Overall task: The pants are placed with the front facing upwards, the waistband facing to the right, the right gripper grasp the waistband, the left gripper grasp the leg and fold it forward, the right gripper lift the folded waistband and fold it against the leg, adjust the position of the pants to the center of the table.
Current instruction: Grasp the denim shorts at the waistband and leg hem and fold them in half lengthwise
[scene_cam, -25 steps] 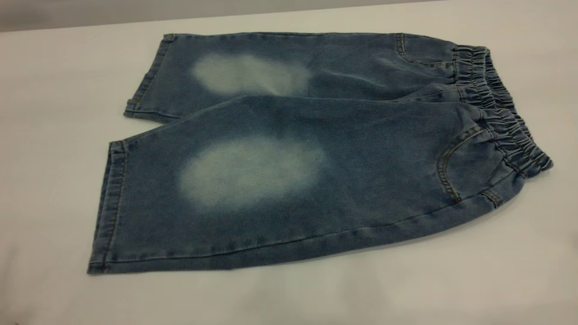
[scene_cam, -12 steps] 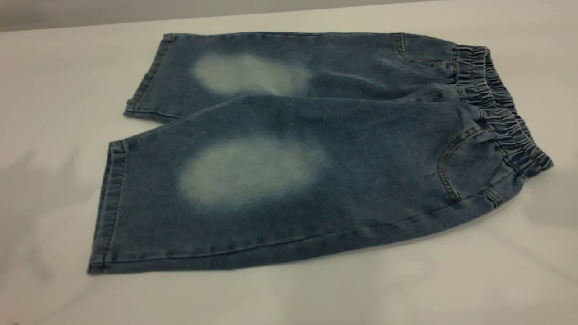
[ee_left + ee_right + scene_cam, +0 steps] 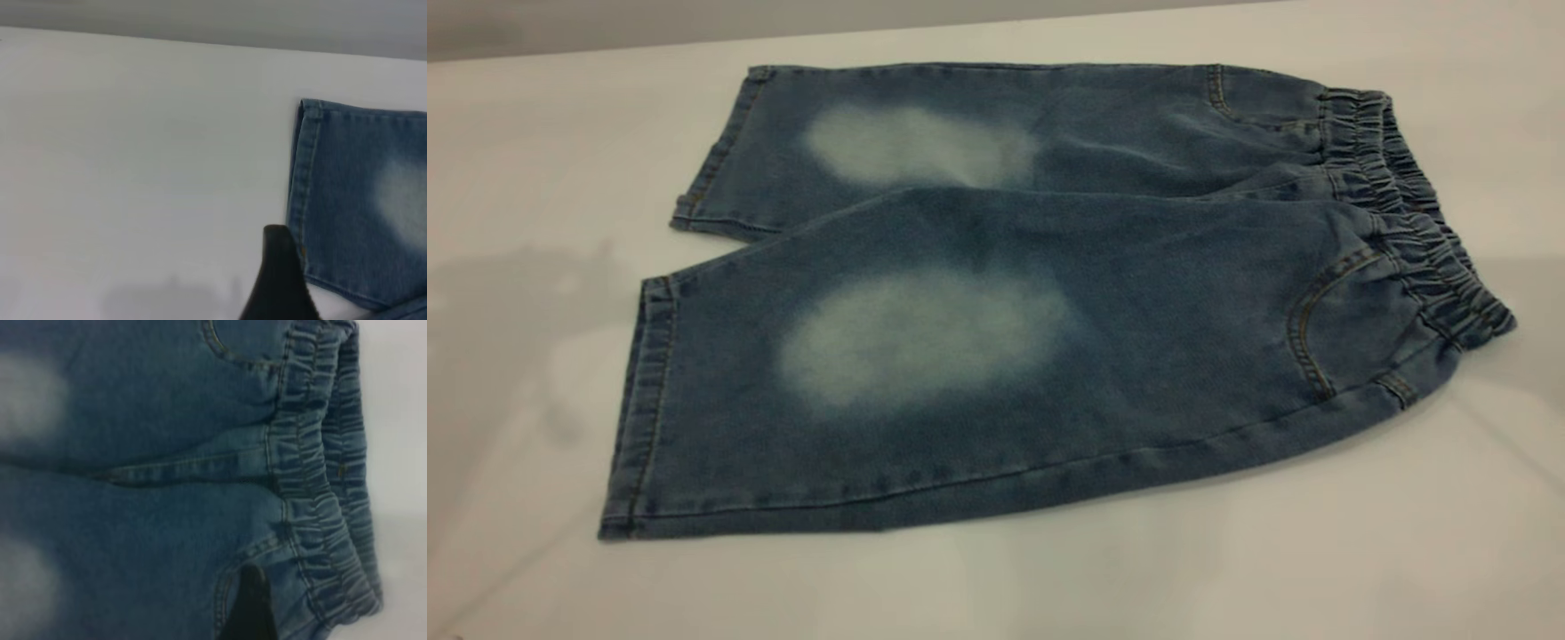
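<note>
I am looking at the pants [image 3: 1040, 293] lying flat and front up on the table [image 3: 534, 160], both legs running toward the left and the waistband [image 3: 1414, 213] sitting at the right end. The denim is showing a pale faded oval on each of the 2 legs, tan stitching along the hems and around the curved pocket openings, and the near leg is overlapping the far leg along the middle. The waistband is bunching in darker gathered rows and curving slightly toward the near right corner. In the exterior view I am seeing no arm at all, only soft grey shadows falling on the table to the left and right of the pants. The left wrist view is giving me what that view lacks: a black tip of the left gripper [image 3: 280, 280] hanging over bare table just beside the hem of a leg, apart from the cloth as far as I can judge. Only 1 tip is showing there, so I cannot tell whether that pincer is wide or narrow. The right wrist view is filling with denim, the waistband running along 1 side and the crotch seam crossing the middle, and a dark tip of the right gripper [image 3: 250, 607] is hovering over the pocket area just beside the waistband. Again only 1 tip is showing, so I cannot tell how that pincer is standing, nor whether it is touching the cloth.
</note>
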You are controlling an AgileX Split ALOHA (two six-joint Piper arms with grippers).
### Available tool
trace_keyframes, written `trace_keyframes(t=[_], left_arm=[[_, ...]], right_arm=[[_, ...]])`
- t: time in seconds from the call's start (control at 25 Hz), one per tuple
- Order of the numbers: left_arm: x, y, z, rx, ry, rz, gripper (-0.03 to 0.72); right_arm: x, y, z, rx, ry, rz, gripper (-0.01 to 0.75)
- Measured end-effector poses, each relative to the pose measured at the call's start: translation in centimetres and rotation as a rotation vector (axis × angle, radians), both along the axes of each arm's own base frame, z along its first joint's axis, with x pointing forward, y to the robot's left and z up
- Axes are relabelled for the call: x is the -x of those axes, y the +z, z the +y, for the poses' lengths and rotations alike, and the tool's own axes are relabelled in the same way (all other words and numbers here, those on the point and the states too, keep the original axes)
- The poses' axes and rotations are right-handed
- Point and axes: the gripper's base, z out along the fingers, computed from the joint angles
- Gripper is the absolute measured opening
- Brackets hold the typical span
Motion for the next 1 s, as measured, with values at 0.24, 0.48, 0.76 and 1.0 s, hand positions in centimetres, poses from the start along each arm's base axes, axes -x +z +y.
trace_keyframes(t=[0.24, 0.48, 0.76, 1.0], left_arm=[[0.0, 0.1, 0.0, -0.018, -0.016, -0.003, 0.464], [0.0, 0.1, 0.0, -0.018, -0.016, -0.005, 0.464], [0.0, 0.2, 0.0, -0.019, -0.015, -0.016, 0.464], [0.0, 0.2, 0.0, -0.019, -0.015, -0.016, 0.464]], right_arm=[[-1.2, -0.9, -2.3, -0.030, -0.056, 0.056, 0.532], [-1.0, -1.3, -5.4, -0.156, -0.088, 0.098, 0.530], [-1.6, -4.0, -7.8, -0.401, -0.027, 0.112, 0.473], [-2.6, -7.9, -8.0, -0.443, 0.001, 0.163, 0.446]])
